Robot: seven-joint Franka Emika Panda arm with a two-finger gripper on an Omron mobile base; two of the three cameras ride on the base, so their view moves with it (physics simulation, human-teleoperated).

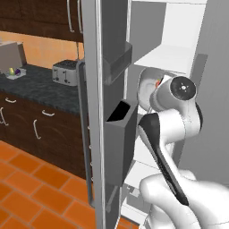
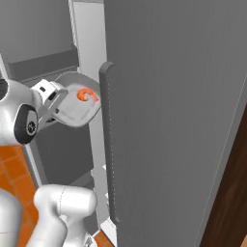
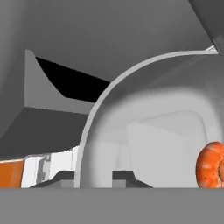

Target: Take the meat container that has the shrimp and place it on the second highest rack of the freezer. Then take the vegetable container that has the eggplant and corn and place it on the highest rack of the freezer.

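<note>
Hand: the hand [image 2: 57, 103] is closed on the near rim of the meat container [image 2: 76, 106]; the two fingertips [image 3: 65, 177] straddle the container's edge in the hand view.
Meat container: a pale, rounded tray held in the air at the freezer's open front, tilted, its hollow turned towards the right base camera.
Shrimp: one orange shrimp [image 2: 87, 95] lies inside the tray, towards the side away from the hand; it shows again at the right edge of the hand view [image 3: 211, 164].
Key relation: the tray stretches from the hand straight towards the freezer interior, its long axis roughly in line with the reach, so the far rim leads into the opening.
Freezer: door [image 1: 105, 103] swung open, with grey door bins [image 1: 120, 127]; white shelves [image 1: 167, 58] visible beyond the arm.
Rack level: which shelf the tray is level with, I cannot tell.
Step, by my judgement: carrying in, first container not yet set down.
Bench: dark bench [image 1: 40, 87] with a toaster [image 1: 65, 71], well apart to the left.
</note>
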